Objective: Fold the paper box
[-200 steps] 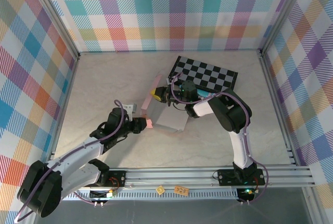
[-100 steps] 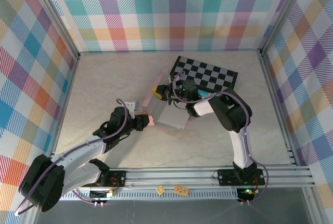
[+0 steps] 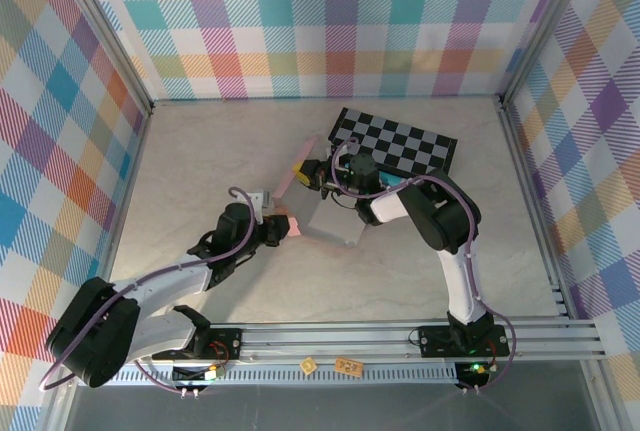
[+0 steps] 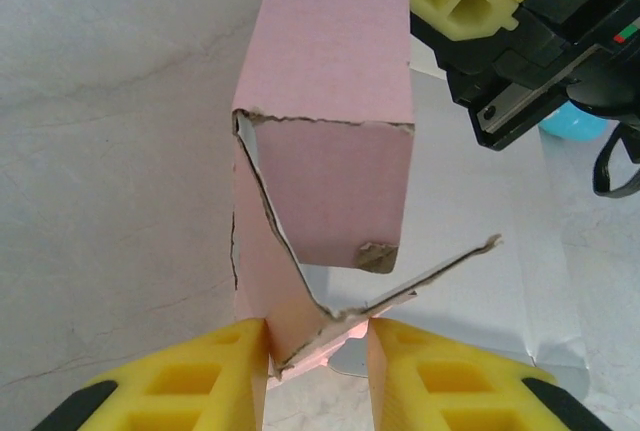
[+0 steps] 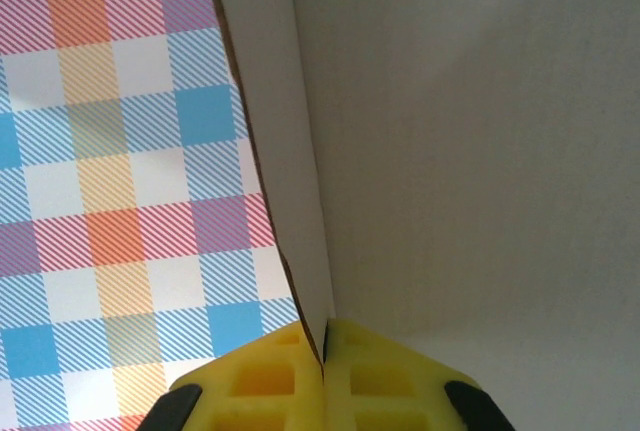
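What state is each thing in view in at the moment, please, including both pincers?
paper box: partly folded, one pink panel standing up, flaps not yet closed, held on one side.
left pincer: part open at a folded lower corner of the paper box.
right pincer: shut on a thin panel edge of the paper box.
checkered board: lying flat.

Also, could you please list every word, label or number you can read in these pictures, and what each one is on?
None can be read.
Two small orange tags on the front rail: marks too small to read.
The paper box: plain pink, no print.
The checkered board: squares only, no text.
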You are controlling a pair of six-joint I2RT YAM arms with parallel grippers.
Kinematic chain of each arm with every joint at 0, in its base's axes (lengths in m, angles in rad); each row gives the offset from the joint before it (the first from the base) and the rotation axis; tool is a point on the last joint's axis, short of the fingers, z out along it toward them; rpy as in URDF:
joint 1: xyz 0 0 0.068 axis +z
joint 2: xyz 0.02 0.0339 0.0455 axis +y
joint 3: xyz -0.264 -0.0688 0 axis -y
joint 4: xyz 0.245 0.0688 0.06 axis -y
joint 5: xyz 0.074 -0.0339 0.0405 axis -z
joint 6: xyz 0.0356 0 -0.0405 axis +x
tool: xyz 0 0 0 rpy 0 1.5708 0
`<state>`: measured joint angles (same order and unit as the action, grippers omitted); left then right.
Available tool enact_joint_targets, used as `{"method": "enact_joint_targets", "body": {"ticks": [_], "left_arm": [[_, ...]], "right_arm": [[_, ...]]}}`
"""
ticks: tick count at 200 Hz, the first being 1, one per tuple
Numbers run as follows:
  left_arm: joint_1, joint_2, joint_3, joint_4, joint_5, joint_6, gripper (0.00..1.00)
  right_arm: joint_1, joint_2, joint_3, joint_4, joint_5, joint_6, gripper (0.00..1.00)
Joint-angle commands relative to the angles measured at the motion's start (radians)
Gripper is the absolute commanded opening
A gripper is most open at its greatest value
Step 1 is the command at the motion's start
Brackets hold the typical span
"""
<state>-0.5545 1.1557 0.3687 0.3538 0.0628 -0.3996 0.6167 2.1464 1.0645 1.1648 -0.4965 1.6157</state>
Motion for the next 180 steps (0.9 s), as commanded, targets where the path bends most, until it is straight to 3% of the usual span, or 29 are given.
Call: {"method": "enact_joint_targets", "body": {"ticks": [1,32,78,180], "left_arm": [[-0.018,0.011,0.012,0.059,-0.042,0.002,0.30],[-0.016,-0.018,0.043,-0.011,-0.153,0.052,0.29],[-0.009,-0.025,0.068,-0.040,-0.201,0.088,0.28],[0.049,-0.025,0.050,-0.023,-0.198,0.122,0.19]], "right_arm": [[0.021,0.003,0.029,0.012,0.035,0.030,0.00],[0.027,-0.006,0.041,0.002,0.071,0.049,0.00],[0.045,-0.022,0.066,-0.037,0.125,0.073,0.00],[0.058,-0.050,0.035,-0.055,0.137,0.074,0.00]]}}
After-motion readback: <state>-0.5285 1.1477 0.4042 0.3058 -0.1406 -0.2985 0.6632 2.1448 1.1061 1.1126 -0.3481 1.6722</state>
